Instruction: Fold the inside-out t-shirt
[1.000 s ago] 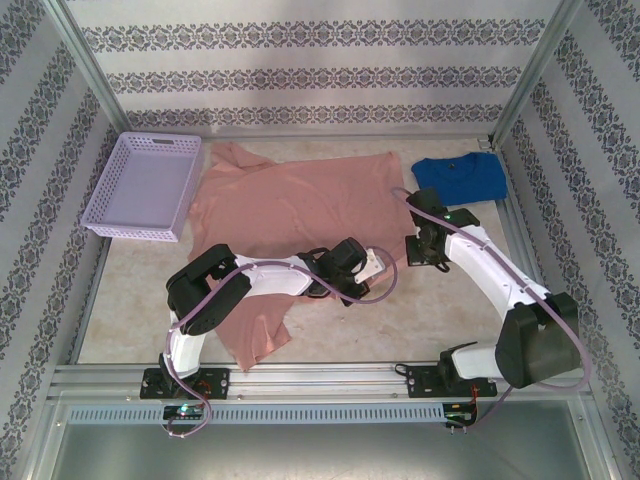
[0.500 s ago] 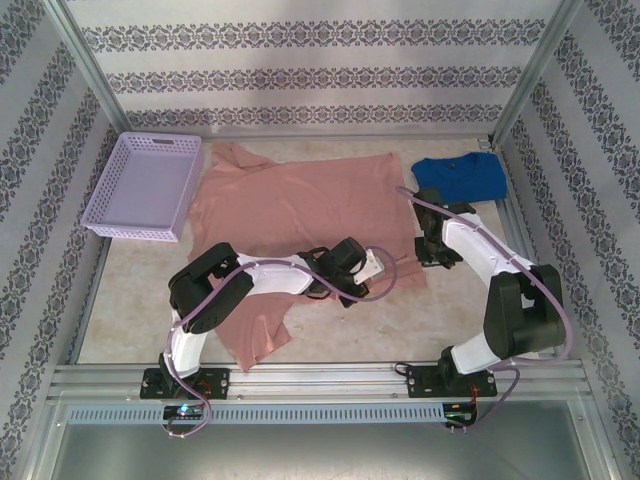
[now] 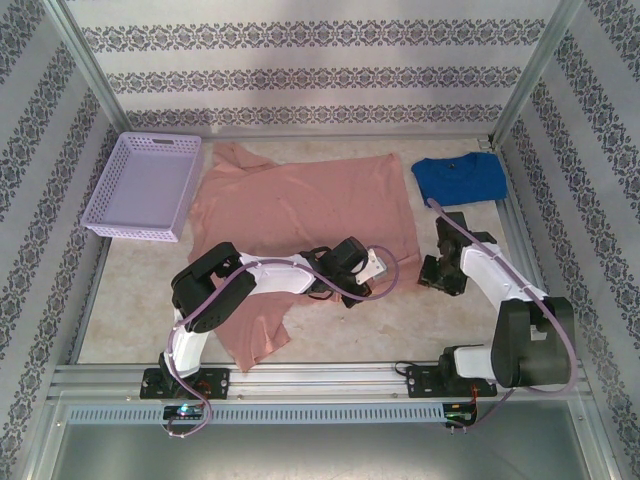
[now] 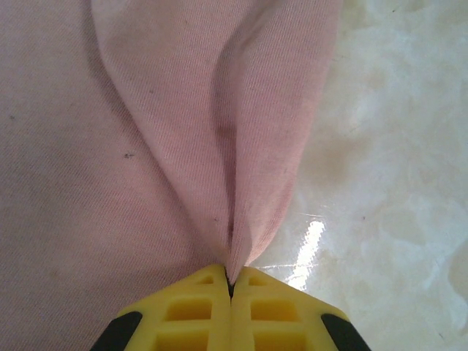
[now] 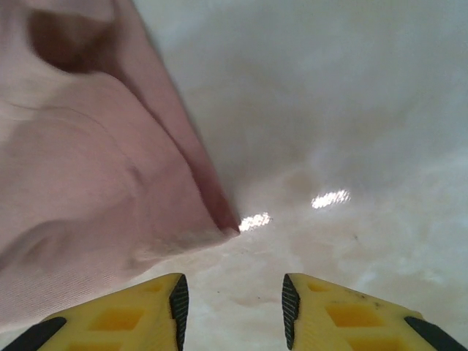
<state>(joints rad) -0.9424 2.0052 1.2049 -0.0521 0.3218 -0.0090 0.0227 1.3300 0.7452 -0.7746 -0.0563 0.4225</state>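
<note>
Inside-out t-shirt (image 3: pixel 300 205): spread on tabletop (image 3: pixel 400 320), near hem pinched in clenched left hand (image 4: pixel 230 284). Right hand (image 5: pixel 231 296) has released the right corner and backed off, jaws apart; bare tabletop beside that edge.

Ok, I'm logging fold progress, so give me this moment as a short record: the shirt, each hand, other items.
pink t-shirt: spread on the table, rumpled, not yet folded
left hand: shut, pinching a fold at the shirt's edge
right hand: open, empty, just short of a shirt corner
blue t-shirt: far right, beside the pink one
basket: far left, lilac, empty
</note>
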